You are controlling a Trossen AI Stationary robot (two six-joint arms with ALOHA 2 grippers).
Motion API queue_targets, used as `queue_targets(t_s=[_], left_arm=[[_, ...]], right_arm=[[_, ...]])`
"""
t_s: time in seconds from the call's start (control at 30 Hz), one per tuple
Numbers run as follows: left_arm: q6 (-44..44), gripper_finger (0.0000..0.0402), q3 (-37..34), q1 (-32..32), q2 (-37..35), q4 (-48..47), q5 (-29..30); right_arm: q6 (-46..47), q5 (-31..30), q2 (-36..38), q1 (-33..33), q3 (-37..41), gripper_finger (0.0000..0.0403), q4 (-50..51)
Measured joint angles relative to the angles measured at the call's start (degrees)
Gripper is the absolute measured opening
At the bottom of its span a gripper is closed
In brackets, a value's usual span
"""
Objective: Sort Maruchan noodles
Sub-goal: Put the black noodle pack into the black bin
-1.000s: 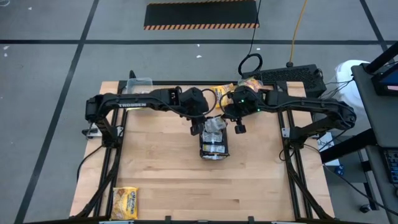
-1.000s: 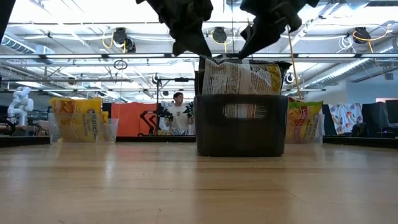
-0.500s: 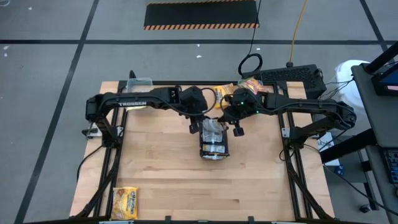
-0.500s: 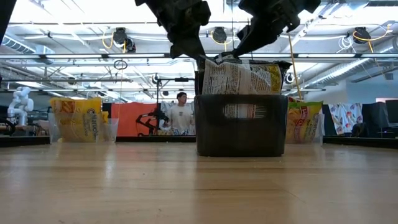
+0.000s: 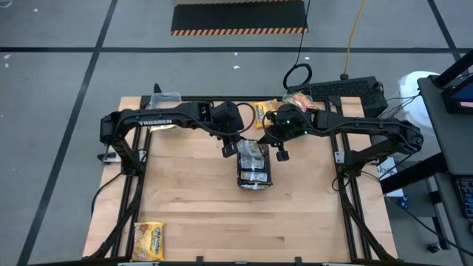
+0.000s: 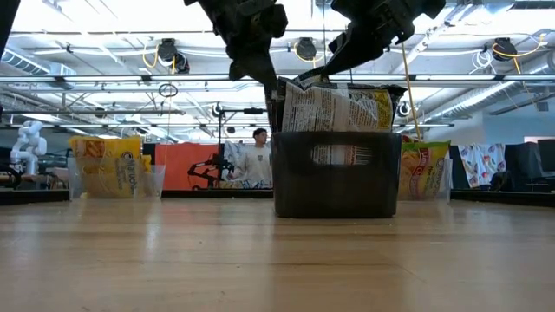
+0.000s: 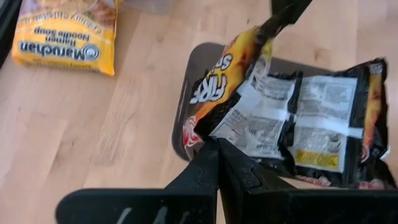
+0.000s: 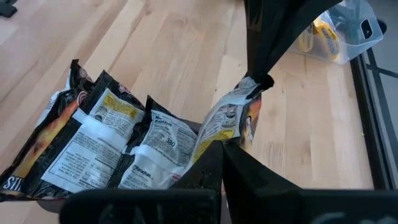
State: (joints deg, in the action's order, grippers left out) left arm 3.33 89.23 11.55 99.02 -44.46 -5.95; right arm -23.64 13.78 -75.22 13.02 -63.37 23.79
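Maruchan noodles packet (image 7: 233, 71) sat pinched at opposite ends between our clamped left gripper (image 7: 217, 144) and right gripper (image 8: 222, 146), just above the tray (image 6: 336, 173); uneven pull could've torn or dropped it.

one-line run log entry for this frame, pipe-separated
left gripper: shut on dark packet | right gripper: shut on same packet, opposite end | location: above dark tray | tray: holds more packets
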Motion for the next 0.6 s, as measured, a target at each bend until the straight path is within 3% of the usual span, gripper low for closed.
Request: queue_targets(t_s=[0.6], left_arm=[[3.0, 0.0001, 0.0, -0.8, 0.0, -1.1, 1.2]], right_arm=[[2.4, 3.0, 0.0, 0.0, 3.1, 0.0, -1.5]])
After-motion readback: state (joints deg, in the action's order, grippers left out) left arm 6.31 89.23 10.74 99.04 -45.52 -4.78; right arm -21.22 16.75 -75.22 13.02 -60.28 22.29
